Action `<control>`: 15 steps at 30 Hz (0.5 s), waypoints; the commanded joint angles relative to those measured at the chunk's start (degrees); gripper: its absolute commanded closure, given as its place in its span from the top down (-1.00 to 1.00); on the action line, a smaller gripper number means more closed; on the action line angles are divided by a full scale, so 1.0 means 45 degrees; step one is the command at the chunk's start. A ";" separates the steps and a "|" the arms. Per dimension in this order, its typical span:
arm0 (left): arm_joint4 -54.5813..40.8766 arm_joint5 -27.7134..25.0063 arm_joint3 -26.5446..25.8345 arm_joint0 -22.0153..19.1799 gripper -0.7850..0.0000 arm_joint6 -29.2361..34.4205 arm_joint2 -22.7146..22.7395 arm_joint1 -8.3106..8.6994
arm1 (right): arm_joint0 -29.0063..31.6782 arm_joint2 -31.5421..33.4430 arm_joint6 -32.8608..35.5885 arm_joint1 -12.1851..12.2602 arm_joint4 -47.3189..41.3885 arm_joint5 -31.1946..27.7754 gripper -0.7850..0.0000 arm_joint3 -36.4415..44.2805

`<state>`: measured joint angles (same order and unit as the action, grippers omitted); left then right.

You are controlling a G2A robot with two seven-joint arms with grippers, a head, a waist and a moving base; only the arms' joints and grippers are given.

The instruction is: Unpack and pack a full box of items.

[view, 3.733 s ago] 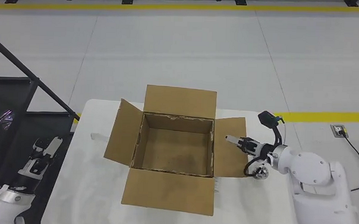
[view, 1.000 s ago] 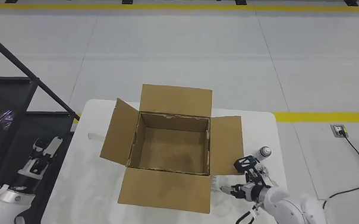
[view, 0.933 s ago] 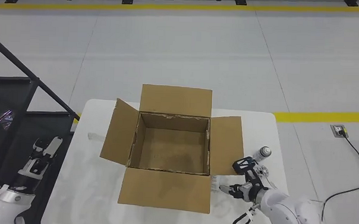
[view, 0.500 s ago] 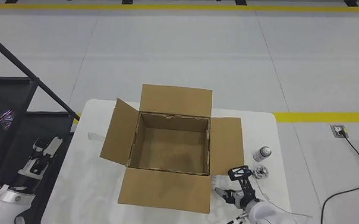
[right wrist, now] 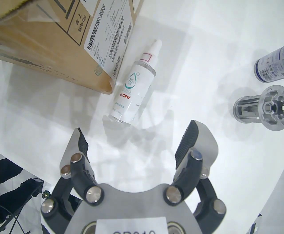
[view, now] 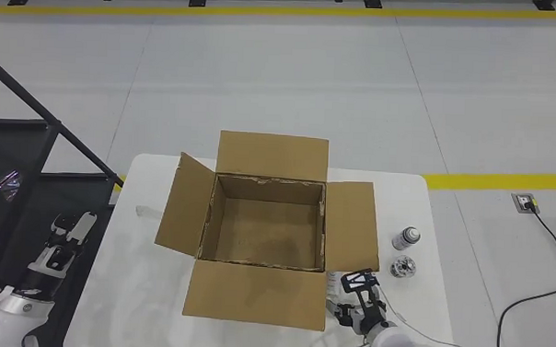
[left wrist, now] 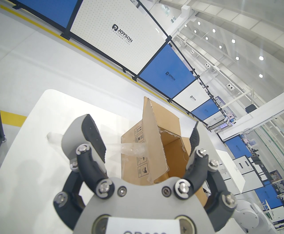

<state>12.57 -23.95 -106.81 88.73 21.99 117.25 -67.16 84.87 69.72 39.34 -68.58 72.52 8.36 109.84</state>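
The bottle (right wrist: 131, 88) lay on its side on the table (right wrist: 199, 33), close to the box (right wrist: 55, 44) corner. It looked light, smooth and apt to roll, so best gripped across its mid-body. The right gripper (right wrist: 135, 135) hovered just beside its base, jaws apart and empty.

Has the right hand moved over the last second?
Yes. In the top view the right hand has shifted only slightly, staying by the right corner of the box's near flap.
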 commanded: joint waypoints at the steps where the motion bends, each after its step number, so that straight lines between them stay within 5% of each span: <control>1: 0.0000 0.0000 0.0000 0.0000 1.00 0.0000 0.0000 0.0000 | 0.0021 -0.0018 -0.0261 -0.0008 -0.0069 -0.0083 1.00 -0.0057; 10: 0.0000 0.0000 0.0000 0.0000 1.00 0.0000 0.0000 0.0000 | 0.0661 -0.0506 -0.4929 -0.0186 0.0463 0.0459 1.00 -0.1779; 15: 0.0000 0.0000 0.0000 0.0000 1.00 0.0000 0.0000 0.0000 | 0.0325 -0.0979 -0.5704 -0.0354 0.0533 0.0815 1.00 -0.2525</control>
<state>12.57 -23.95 -106.81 88.73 21.99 117.25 -67.16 86.82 65.85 13.83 -70.02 74.74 11.62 99.01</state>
